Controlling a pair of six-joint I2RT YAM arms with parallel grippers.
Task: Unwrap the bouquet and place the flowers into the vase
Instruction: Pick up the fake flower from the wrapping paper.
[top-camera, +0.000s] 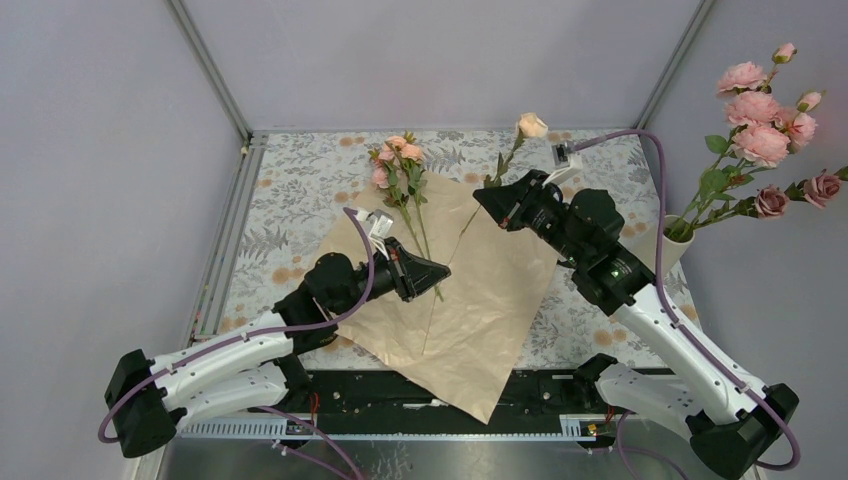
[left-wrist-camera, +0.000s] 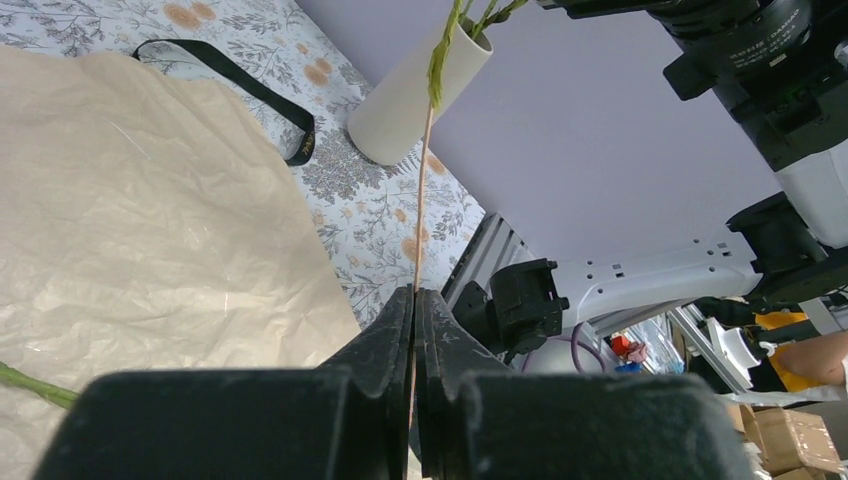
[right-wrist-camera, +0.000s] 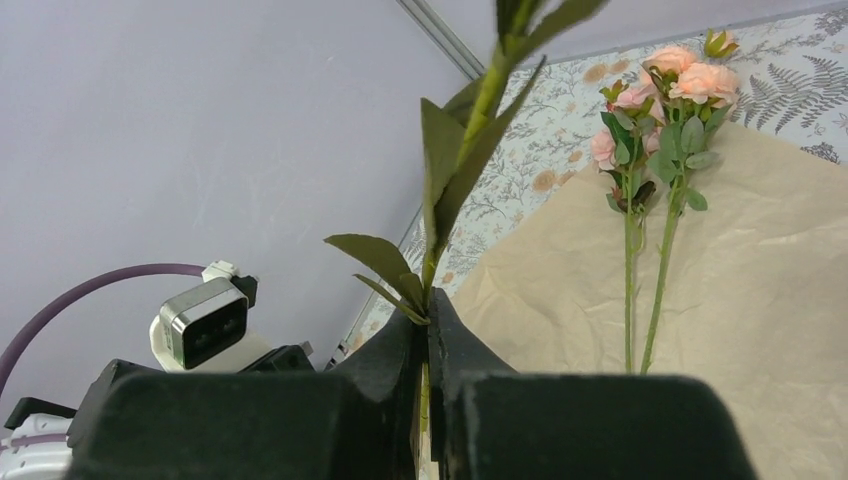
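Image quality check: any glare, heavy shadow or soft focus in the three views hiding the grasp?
Top external: even, diffuse light, no glare on the paper, all sharp. Left wrist: the left gripper is a dark, underexposed mass, yet the stem it pinches reads clearly. Right wrist: the right gripper is equally dark; near leaves look slightly soft, the roses on the paper crisp.

Bright, even, diffuse light from overhead. Only soft shadows under the arms on the crinkled tan wrapping paper (top-camera: 470, 300), with a faint sheen on its creases. No glare on the matte pale grey walls (top-camera: 100, 150). Top view is sharp. In the wrist views the black left gripper (left-wrist-camera: 414, 295) and black right gripper (right-wrist-camera: 428, 298) are dark and soft-focus. The thin green rose stem (right-wrist-camera: 480, 110) blurs close up. Wide-angle stretch at the edges.
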